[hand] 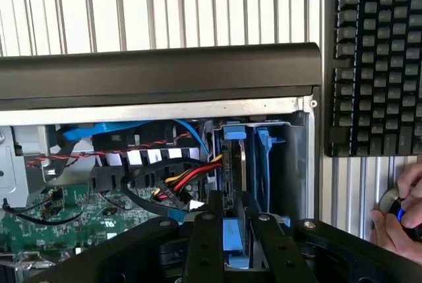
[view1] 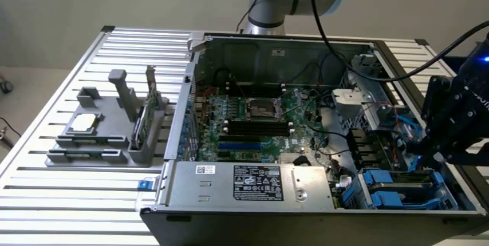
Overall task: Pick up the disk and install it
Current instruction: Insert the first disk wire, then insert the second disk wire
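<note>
1. Where the open computer case (view1: 252, 143) lies on the ribbed metal counter (view1: 77, 200), the black gripper (view1: 458, 126) hangs over the drive bay at the exterior view's right.
2. Seen from the wrist, the gripper (hand: 231, 256) is a set of matte black linkage bars, and its fingers (hand: 208, 243) sit close on either side of a blue plastic piece at the edge of the disk (hand: 232, 164); whether they actually pinch it I cannot tell.
3. That disk stands on edge in the bay (hand: 264, 157), a thin silver-grey slab in a blue plastic carrier, with a second blue carrier rail just beside it.
4. Red, yellow and black cables (hand: 188, 181) run to the bay next to the disk, and a flat blue cable (hand: 99, 130) lies above them.
5. Inside the case a green motherboard (view1: 252, 114) carries a square socket and black slots, and a grey metal power supply (view1: 260, 183) with a white label fills the near edge.
6. Blue plastic bays (view1: 397, 189) sit in the case's corner below the gripper.
7. On the counter at the exterior view's left, a grey moulded holder (view1: 103, 131) has a square silver chip (view1: 82, 123) lying flat and a thin card (view1: 149, 108) upright in a slot.
8. A black keyboard (hand: 379, 59) lies beside the case, and a hand (hand: 402, 214) rests near it.
</note>
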{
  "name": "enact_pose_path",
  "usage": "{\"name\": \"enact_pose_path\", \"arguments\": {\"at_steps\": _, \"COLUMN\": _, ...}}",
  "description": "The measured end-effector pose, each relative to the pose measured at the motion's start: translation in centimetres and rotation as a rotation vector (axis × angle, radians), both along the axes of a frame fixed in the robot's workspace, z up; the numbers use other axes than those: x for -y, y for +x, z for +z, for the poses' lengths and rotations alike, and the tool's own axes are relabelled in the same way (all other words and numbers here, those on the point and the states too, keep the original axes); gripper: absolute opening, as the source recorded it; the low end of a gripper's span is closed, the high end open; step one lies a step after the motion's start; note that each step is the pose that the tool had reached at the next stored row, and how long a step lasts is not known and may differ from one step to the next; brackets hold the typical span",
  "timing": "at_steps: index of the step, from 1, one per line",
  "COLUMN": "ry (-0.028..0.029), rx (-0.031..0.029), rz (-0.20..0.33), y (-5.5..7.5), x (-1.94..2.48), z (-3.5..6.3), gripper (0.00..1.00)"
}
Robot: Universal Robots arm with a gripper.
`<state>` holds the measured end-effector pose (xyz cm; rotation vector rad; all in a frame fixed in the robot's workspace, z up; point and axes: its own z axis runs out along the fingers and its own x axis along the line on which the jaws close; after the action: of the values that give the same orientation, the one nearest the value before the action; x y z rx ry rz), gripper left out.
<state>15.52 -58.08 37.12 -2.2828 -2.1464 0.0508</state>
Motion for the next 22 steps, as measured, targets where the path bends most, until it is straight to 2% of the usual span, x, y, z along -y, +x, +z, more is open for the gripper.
{"name": "enact_pose_path", "arguments": {"at_steps": 8, "ry": 0.0000, "rx": 0.0000, "rz": 0.000, "y": -2.6, "x": -0.01, "z": 0.00, "gripper": 0.24}}
{"name": "enact_pose_path", "arguments": {"at_steps": 22, "ry": 0.0000, "rx": 0.0000, "rz": 0.000, "y": -2.7, "x": -0.01, "z": 0.00, "gripper": 0.24}}
